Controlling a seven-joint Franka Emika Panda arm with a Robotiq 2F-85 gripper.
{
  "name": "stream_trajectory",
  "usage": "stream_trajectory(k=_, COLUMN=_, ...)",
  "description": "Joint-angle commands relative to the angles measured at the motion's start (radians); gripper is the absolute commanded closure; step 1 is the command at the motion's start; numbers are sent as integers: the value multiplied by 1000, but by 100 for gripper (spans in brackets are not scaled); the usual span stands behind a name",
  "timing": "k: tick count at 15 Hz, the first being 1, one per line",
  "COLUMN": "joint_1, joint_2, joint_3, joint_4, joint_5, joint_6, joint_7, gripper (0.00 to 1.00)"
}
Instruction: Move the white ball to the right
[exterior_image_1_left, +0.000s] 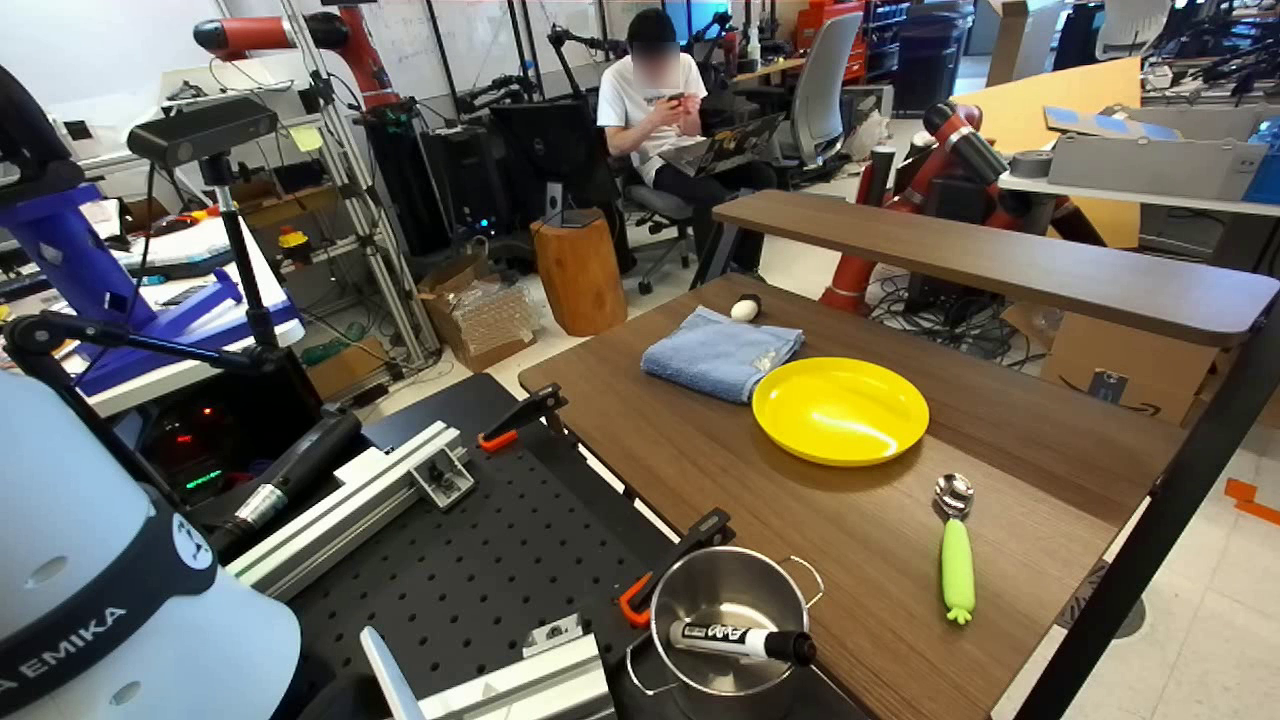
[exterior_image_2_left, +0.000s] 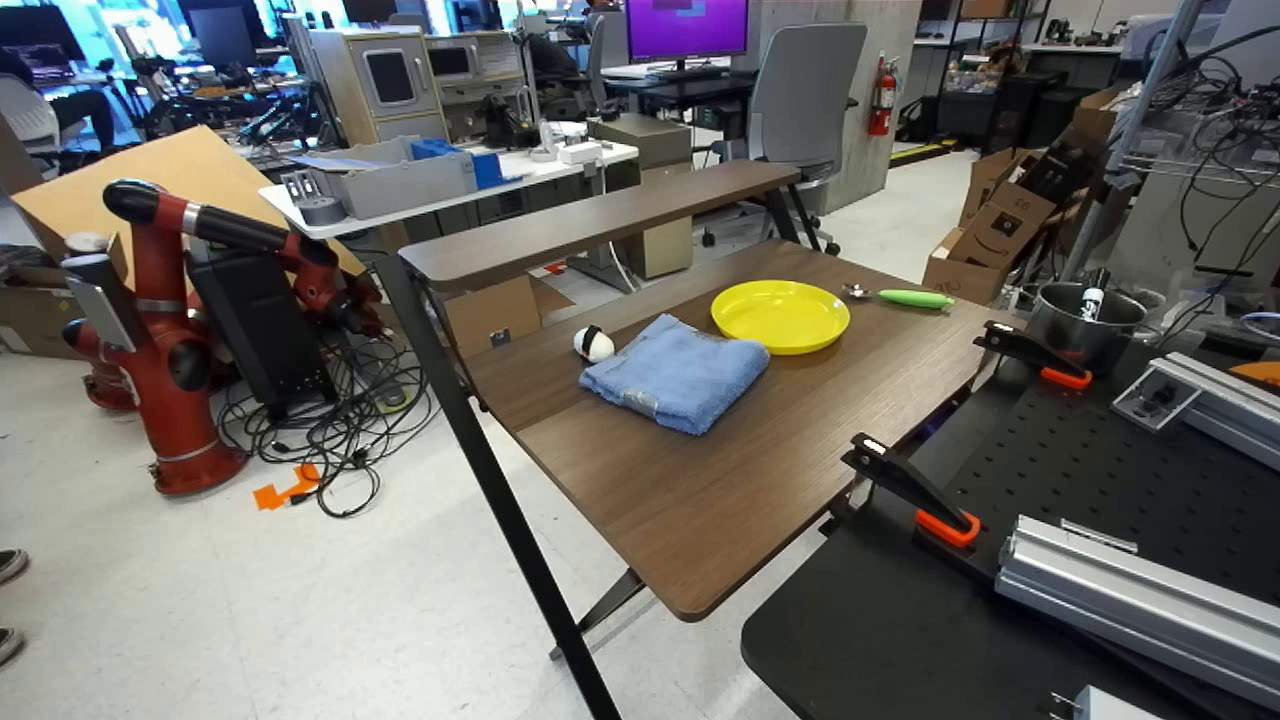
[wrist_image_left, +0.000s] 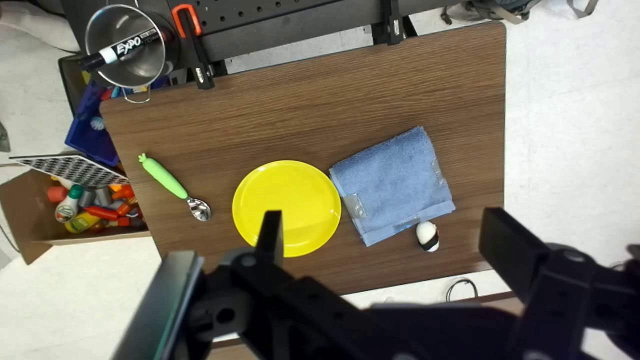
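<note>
The white ball (wrist_image_left: 426, 231) is small and pale, with a black band around one end. It lies on the brown table beside the folded blue towel (wrist_image_left: 400, 180). It also shows in both exterior views, near the table's back edge (exterior_image_1_left: 743, 311) (exterior_image_2_left: 599, 346). In the wrist view my gripper (wrist_image_left: 382, 215) is open and empty, its two black fingers wide apart. It is high above the table, and the ball appears between its fingers but far below. The gripper is out of view in both exterior views.
A yellow plate (wrist_image_left: 287, 207) lies beside the towel. A green-handled spoon (wrist_image_left: 167, 180) lies on the plate's other side. A metal pot (wrist_image_left: 125, 65) with a marker (wrist_image_left: 120, 50) stands by the table corner. A raised shelf (exterior_image_1_left: 980, 255) runs along the table's back. Black clamps (exterior_image_2_left: 905, 480) grip the table edge.
</note>
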Motion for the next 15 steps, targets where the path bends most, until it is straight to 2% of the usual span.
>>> stream_trajectory(k=1, joint_1=-10, joint_2=8, joint_3=8, joint_4=4, joint_5=4, joint_6=9, joint_7=8, gripper=0)
stream_trajectory(k=6, joint_1=0, joint_2=91, joint_3=22, joint_4=4, joint_5=11, joint_6=116, joint_7=15, gripper=0)
stream_trajectory(k=15, joint_1=38, joint_2=359, joint_3=53, joint_4=18, joint_5=33, joint_6=463, joint_7=18, gripper=0)
